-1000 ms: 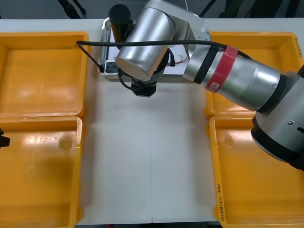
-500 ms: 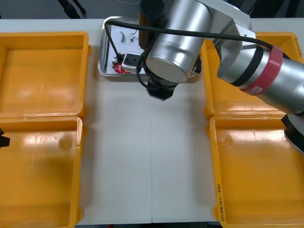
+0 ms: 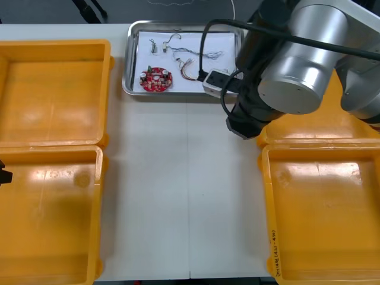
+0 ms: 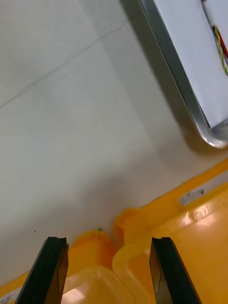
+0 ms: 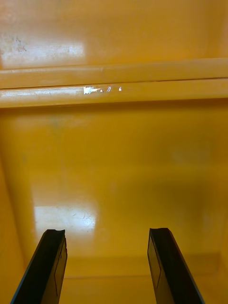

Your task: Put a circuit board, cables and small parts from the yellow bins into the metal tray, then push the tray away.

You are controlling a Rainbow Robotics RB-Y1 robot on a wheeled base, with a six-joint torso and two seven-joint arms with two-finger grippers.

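Metal tray at 12 o'clock: probably light, stiff, slidey, best shoved at near rim. Right end effector wide open, empty, at its 5 o'clock.

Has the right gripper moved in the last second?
Yes. The right gripper, open, swung off the metal tray rightward to the right yellow bins' inner rims; the left gripper waits over a left bin.

A light tabletop spreads from the near edge to the far edge. A thin seam runs straight along its middle, and the right wrist view shows this seam as a slanted line. Beyond the far edge lies dark floor, crossed by thin black struts near the corner.
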